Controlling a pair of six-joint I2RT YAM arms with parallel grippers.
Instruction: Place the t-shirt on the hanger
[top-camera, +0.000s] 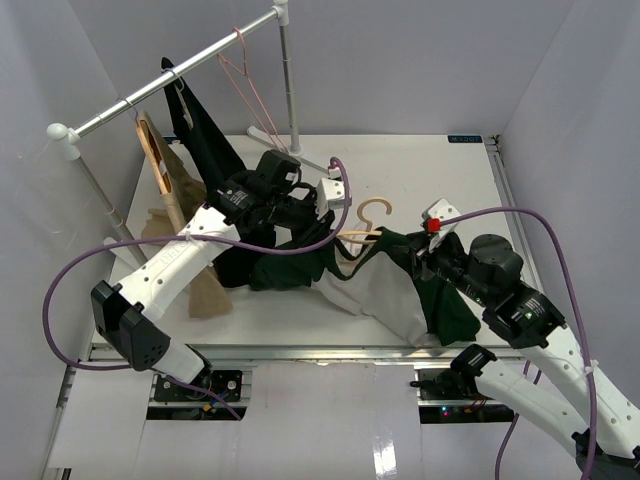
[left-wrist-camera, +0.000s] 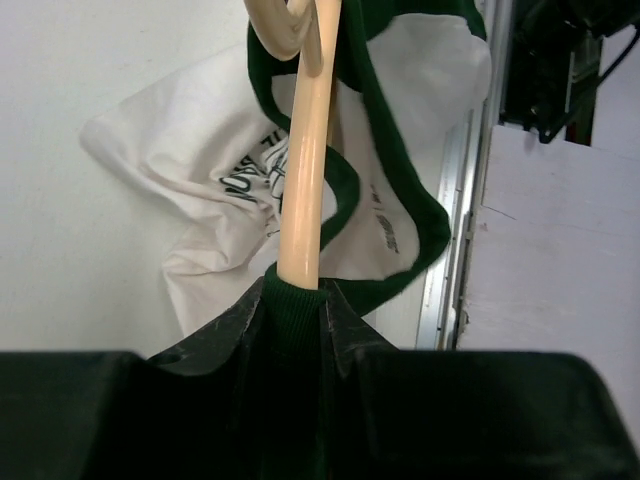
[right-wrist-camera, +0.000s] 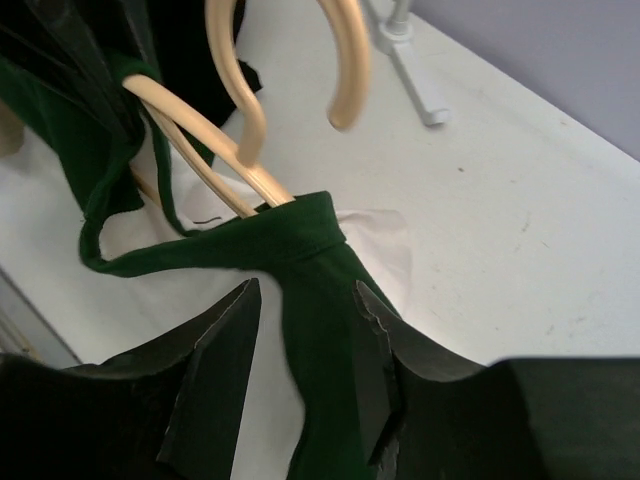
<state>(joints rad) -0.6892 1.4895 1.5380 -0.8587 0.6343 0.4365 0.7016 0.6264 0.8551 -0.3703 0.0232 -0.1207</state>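
Observation:
The dark green t-shirt (top-camera: 400, 290) with its cream-white panel hangs held up over mid-table, partly draped over the wooden hanger (top-camera: 368, 228). My left gripper (left-wrist-camera: 296, 305) is shut on one hanger arm (left-wrist-camera: 305, 170), with the shirt's ribbed green collar (left-wrist-camera: 290, 300) pinched around it. In the top view the left gripper (top-camera: 325, 232) sits just left of the hanger. My right gripper (right-wrist-camera: 305, 320) is open, its fingers (right-wrist-camera: 225, 340) standing either side of a green strip of the t-shirt (right-wrist-camera: 320, 290) that covers the other hanger arm (right-wrist-camera: 205, 150). From above, the right gripper (top-camera: 415, 258) is at the shirt's right shoulder.
A clothes rail (top-camera: 170, 85) crosses the back left, carrying a black garment (top-camera: 205, 130), a tan garment (top-camera: 175, 215) and a pink wire hanger (top-camera: 240, 80). The rack's upright post (top-camera: 288, 90) and foot (right-wrist-camera: 410, 60) stand behind the hanger. The table's metal front edge (left-wrist-camera: 465, 230) is close.

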